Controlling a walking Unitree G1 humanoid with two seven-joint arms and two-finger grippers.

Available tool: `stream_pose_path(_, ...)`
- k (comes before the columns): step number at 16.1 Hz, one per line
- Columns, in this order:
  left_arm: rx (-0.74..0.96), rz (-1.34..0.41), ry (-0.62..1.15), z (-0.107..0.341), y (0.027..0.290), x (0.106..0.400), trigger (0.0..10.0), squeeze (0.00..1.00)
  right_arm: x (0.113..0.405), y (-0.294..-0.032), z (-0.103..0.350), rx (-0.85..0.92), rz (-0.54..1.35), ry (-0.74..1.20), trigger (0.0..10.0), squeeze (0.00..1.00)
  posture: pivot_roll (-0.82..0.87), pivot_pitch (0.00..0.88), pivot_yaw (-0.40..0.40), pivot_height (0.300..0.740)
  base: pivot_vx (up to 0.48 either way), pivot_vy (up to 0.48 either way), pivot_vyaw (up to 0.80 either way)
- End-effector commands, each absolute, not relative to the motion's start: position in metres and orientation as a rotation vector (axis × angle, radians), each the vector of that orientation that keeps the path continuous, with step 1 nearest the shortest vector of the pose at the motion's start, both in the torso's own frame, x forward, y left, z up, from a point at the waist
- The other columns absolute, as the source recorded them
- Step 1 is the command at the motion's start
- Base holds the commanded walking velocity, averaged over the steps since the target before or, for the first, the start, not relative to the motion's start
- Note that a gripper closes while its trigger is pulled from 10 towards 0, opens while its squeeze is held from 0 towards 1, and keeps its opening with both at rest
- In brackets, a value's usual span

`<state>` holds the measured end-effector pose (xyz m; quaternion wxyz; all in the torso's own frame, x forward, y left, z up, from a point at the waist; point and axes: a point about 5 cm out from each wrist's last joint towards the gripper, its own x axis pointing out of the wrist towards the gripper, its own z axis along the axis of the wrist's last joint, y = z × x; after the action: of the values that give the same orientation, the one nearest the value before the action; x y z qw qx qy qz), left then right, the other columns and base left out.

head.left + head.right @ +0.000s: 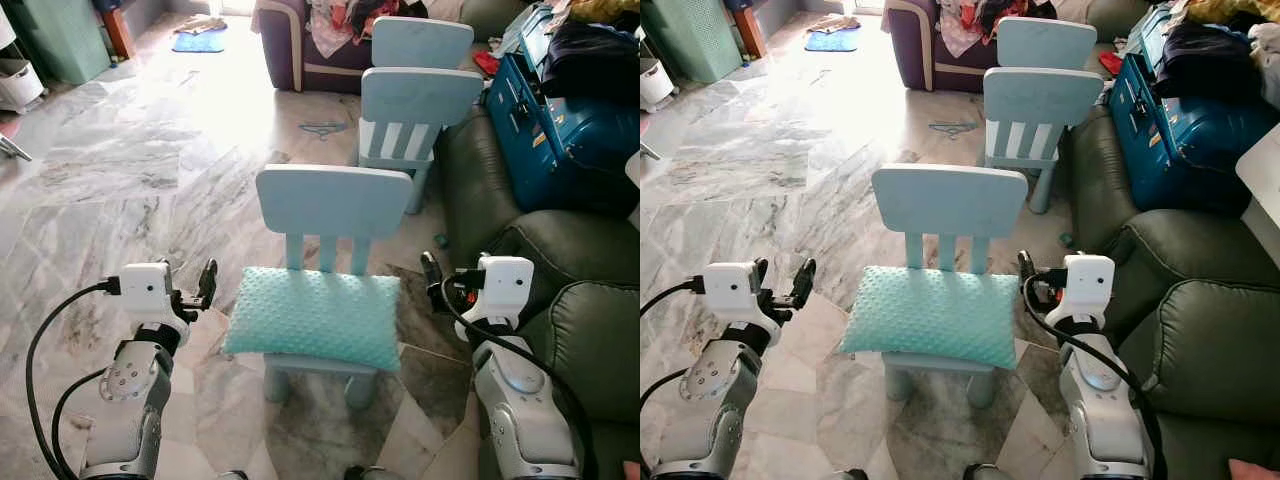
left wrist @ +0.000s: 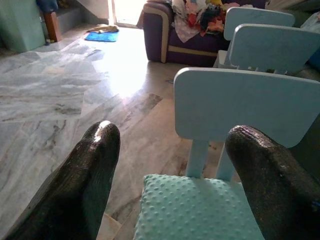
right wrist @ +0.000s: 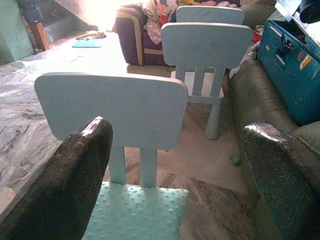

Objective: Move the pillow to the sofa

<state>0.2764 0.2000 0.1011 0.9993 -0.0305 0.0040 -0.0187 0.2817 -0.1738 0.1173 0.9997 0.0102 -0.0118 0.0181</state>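
**Pillow on the small chair, one gripper at each short end**

Left eye view: the pillow point(image 1: 315, 318) lay flat on the seat of the nearest pale blue chair point(image 1: 333, 202), its long axis running from the robot's left to its right. The left gripper point(image 1: 198, 288) hovered just beside the pillow's left end, and the right gripper point(image 1: 436, 278) just off its right end, neither touching it. Both forearms were raised and pointed forward, level with each other, so neither arm was clearly nearer. The green sofa point(image 1: 575, 330) stood to the robot's right, close to the right arm.

Right eye view: the same layout; a second chair point(image 1: 1040, 105) stood further back, beside a blue suitcase point(image 1: 1180, 135) resting on the sofa.

Left wrist view: the two black fingers point(image 2: 82, 187) were spread wide, with the pillow's corner low between them, ahead.

Right wrist view: its fingers point(image 3: 75, 180) were equally wide apart, the pillow below and ahead, the chair back beyond.

The coming move probably called for both grippers to close inward along the long axis.
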Motion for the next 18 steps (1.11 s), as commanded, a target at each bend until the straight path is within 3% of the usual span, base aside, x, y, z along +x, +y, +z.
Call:
stream_pose_path(1, -0.06, -0.038, 0.023, 0.0987, 0.1996, 0.2749, 10.0, 0.0, 0.2808, -0.1726, 0.1152, 0.02, 0.039, -0.014, 10.0, 0.0, -0.06, 0.14, -0.021, 0.74, 0.0, 0.0, 0.0)
stream_pose_path(4, -0.074, -0.056, 0.02, 0.0997, 0.1983, 0.2761, 10.0, 0.0, 0.2812, -0.1726, 0.1168, 0.021, 0.042, -0.021, 10.0, 0.0, -0.06, 0.14, -0.021, 0.74, 0.0, 0.0, 0.0)
stream_pose_path(18, -0.076, -0.068, 0.023, 0.1001, 0.1984, 0.2772, 10.0, 0.0, 0.2808, -0.1713, 0.1187, 0.016, 0.049, -0.029, 10.0, 0.0, -0.07, 0.142, -0.017, 0.74, 0.382, 0.0, 0.0)
